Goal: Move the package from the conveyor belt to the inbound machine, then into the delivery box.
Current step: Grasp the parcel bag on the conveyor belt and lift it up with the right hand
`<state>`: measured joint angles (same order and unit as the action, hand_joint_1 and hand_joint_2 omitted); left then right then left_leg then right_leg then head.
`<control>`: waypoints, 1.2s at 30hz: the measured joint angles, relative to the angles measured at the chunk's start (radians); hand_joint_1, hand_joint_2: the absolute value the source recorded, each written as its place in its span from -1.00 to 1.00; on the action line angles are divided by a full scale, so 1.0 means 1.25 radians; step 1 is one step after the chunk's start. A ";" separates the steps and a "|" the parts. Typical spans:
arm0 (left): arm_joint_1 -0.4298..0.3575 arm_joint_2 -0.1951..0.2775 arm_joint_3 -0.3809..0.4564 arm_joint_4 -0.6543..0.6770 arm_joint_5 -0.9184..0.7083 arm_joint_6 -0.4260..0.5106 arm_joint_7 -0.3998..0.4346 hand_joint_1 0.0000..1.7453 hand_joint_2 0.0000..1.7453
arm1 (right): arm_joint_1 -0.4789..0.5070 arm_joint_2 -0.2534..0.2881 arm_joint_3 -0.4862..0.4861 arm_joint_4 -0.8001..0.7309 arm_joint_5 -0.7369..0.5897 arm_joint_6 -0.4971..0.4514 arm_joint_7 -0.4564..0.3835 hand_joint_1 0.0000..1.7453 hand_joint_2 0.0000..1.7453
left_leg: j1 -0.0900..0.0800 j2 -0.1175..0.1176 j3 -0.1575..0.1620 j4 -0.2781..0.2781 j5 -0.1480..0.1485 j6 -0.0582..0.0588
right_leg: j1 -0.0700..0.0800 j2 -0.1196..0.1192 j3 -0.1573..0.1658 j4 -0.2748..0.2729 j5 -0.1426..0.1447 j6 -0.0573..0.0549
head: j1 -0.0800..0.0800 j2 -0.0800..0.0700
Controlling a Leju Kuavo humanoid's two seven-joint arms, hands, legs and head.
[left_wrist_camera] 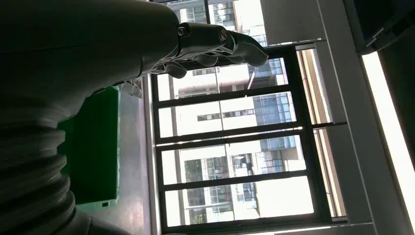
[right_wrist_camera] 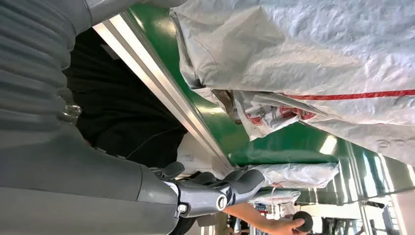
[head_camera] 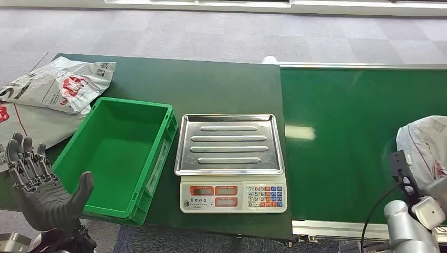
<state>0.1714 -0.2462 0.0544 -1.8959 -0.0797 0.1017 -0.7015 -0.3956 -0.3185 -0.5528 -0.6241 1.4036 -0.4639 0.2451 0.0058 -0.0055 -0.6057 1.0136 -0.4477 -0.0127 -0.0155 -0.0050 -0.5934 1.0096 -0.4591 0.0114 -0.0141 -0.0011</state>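
Dark grey hand (head_camera: pixel 45 190), silver arm (head_camera: pixel 408 224), black cable.

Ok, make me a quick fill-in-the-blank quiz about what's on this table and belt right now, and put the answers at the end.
1. The green crate beside the scale holds ____.
2. The scale's steel tray sits to the ____ of the crate in the head view.
3. The grey package by the right hand lies on the ____.
4. The left hand hovers with its fingers ____.

Answers: nothing; right; conveyor belt; apart
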 joint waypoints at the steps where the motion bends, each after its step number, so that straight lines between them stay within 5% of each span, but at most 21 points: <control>1: 0.000 0.000 0.000 0.000 0.000 0.000 0.000 -1.00 1.00 | 0.000 -0.001 0.000 0.000 0.000 0.001 0.000 -1.00 1.00 | 0.000 0.000 0.000 0.000 0.000 0.000 | 0.000 0.000 0.000 0.000 0.000 0.000 | 0.000 0.000; 20: -0.001 0.005 -0.008 0.004 0.003 0.002 0.000 -1.00 1.00 | 0.005 -0.019 0.000 0.000 -0.021 0.020 -0.022 -1.00 1.00 | 0.000 0.000 0.000 0.000 0.000 0.000 | 0.000 0.000 0.000 0.000 0.000 0.000 | 0.000 0.000; 28: -0.014 0.018 -0.015 0.013 0.004 -0.001 0.000 -1.00 1.00 | -0.017 -0.069 0.000 0.050 -0.136 0.309 -0.185 -1.00 1.00 | -0.001 -0.001 0.000 0.000 0.000 0.001 | -0.001 -0.001 0.000 0.000 0.000 0.000 | 0.000 0.000; 32: -0.018 0.025 -0.015 0.017 0.006 -0.001 0.000 -1.00 1.00 | -0.029 -0.110 0.002 0.086 -0.142 0.366 -0.264 -1.00 1.00 | -0.001 -0.001 0.000 0.000 0.000 0.001 | -0.001 -0.001 0.001 0.000 0.000 0.000 | 0.000 0.000; 36: -0.018 0.029 -0.015 0.017 0.006 0.003 0.000 -1.00 1.00 | -0.023 -0.113 0.018 0.080 -0.144 0.416 -0.245 -1.00 1.00 | -0.001 -0.001 0.000 0.000 0.000 0.001 | -0.001 -0.001 0.001 0.000 0.000 0.000 | 0.000 0.000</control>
<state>0.1493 -0.2104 0.0362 -1.8744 -0.0722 0.1054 -0.7016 -0.4239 -0.4602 -0.5298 -0.5237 1.2238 0.0562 -0.0613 0.0046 -0.0062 -0.6056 1.0135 -0.4480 -0.0110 -0.0167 -0.0057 -0.5923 1.0096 -0.4592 0.0119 -0.0141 -0.0011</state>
